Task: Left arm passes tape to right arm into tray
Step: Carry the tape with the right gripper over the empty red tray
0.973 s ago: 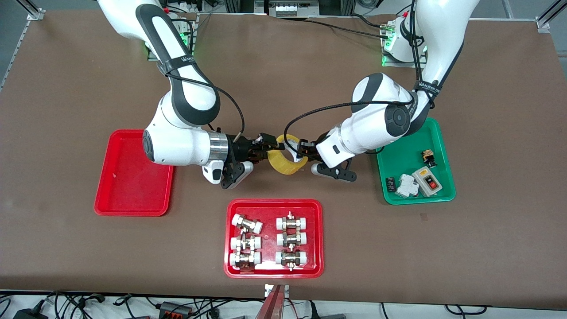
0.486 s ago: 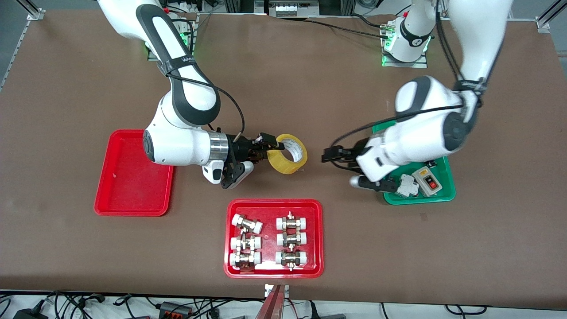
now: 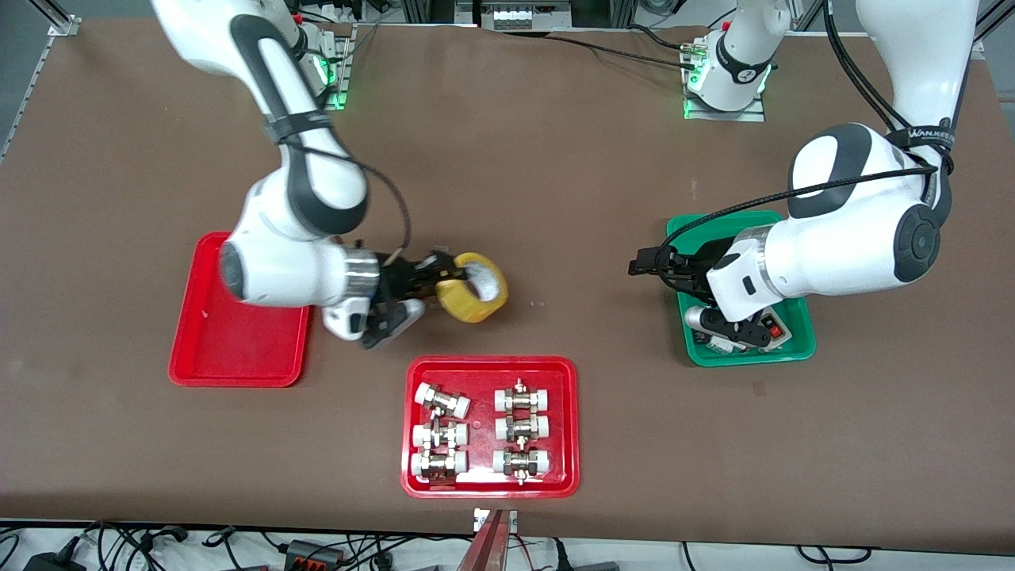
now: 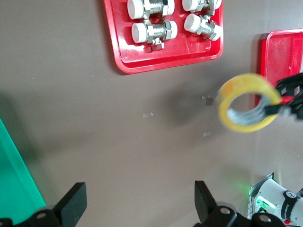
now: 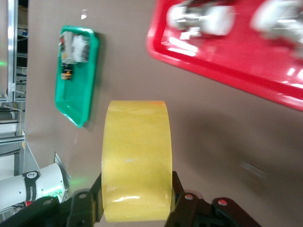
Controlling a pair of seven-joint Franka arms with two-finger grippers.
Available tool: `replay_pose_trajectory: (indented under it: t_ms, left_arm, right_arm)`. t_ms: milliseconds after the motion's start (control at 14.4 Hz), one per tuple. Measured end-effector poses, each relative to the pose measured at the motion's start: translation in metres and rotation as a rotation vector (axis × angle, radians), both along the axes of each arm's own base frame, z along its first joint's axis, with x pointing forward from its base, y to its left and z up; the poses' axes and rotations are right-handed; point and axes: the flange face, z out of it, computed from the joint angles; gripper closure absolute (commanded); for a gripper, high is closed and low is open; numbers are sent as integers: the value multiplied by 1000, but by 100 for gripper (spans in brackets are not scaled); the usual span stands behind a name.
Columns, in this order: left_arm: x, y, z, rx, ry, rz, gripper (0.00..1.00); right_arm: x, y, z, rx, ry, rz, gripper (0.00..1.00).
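The tape [image 3: 477,299], a yellow roll, hangs in my right gripper [image 3: 446,279], which is shut on its wall, over the bare table between the plain red tray [image 3: 238,357] and the tray of fittings. In the right wrist view the tape [image 5: 136,156] fills the gap between the two black fingers [image 5: 84,204]. My left gripper [image 3: 644,266] is open and empty, over the table beside the green tray. The left wrist view shows its fingers [image 4: 72,204] spread wide, with the tape [image 4: 246,101] farther off in the right gripper [image 4: 284,97].
A squarer red tray [image 3: 492,485] of white-capped metal fittings lies nearest the front camera. A green tray [image 3: 793,349] with switches and small parts lies under the left arm's wrist. Both arm bases stand along the table edge farthest from the front camera.
The left gripper let go of the tape and drew back to the green tray. The right arm, holding the tape, moved toward the plain red tray and turned the roll.
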Motion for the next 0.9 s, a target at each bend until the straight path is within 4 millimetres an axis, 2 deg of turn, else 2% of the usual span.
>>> replay_pose_trajectory:
  t_ms: [208,347,417,625,764,903]
  left_arm:
    - [-2,-4,0,-1,1,-9,0]
    - [-3,-8,0,-1,3,-16,0]
    - [-4,-9,0,2,2,-19,0]
    - [-5,-6,-1,49,-11,-40,0]
    - [-8,-4,4,78,-16,-56,0]
    - [-10,-2,12,94,-27,-61,0]
  right_arm:
    - [27,-139,0,5,102,-103,59]
    - [27,-221,-14,8,162,-171,59]
    - [24,-254,-24,1,185,-201,59]
    - [15,-323,-56,-6,201,-229,59]
    - [10,-353,-76,3,186,-218,59]
    - [5,-372,-93,-7,178,-191,59]
